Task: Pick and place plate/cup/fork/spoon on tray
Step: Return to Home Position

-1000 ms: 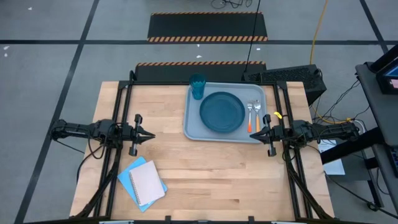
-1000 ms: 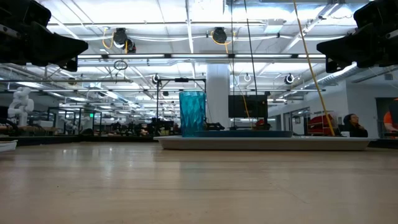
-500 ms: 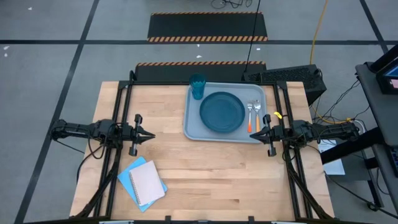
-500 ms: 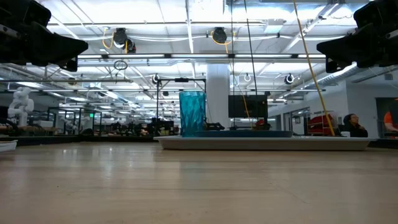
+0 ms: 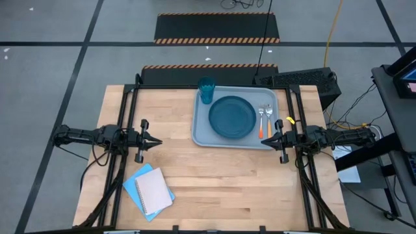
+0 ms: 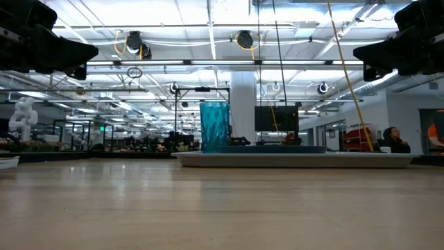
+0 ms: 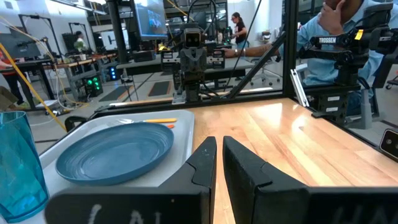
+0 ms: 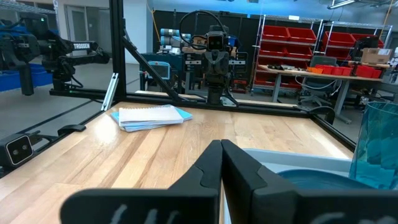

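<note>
This is a robotics lab on an open industrial floor. The butcher-block table point(image 5: 214, 175) stands on grey concrete marked with black floor lines point(image 5: 84, 36), and hazard-striped mats point(image 5: 218, 29) lie at its twelve o'clock. Behind it stretches a long hall under a white ceiling of strip lights and hanging cable reels point(image 6: 135, 43). More black-framed stations with robot arms point(image 8: 214, 56) stand beyond, along with shelves of red parts bins point(image 8: 289, 46), monitors point(image 7: 152, 18) and a white humanoid robot point(image 6: 23, 114). People sit at benches point(image 7: 329, 37) at other stations.
</note>
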Controlling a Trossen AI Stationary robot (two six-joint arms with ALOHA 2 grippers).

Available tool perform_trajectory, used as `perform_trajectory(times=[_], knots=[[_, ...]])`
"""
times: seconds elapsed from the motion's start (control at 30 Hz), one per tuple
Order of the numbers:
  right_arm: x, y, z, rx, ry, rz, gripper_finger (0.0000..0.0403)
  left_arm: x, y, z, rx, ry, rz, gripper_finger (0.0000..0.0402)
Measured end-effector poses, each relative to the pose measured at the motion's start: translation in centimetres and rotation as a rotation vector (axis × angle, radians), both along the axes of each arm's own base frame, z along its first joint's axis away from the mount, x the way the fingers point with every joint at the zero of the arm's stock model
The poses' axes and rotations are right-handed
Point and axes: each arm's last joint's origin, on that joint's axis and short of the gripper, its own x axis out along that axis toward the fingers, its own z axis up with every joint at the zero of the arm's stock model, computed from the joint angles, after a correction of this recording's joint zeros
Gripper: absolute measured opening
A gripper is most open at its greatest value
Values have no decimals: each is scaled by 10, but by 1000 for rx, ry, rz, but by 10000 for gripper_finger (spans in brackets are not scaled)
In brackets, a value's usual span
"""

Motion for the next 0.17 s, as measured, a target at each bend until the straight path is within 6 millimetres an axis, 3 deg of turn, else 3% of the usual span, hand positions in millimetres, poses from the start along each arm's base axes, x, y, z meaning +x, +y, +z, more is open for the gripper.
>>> perform_trajectory(times=[0.17], knots=[[0,0,0,0,0,0,0,0,0,0,0,0,0,33]])
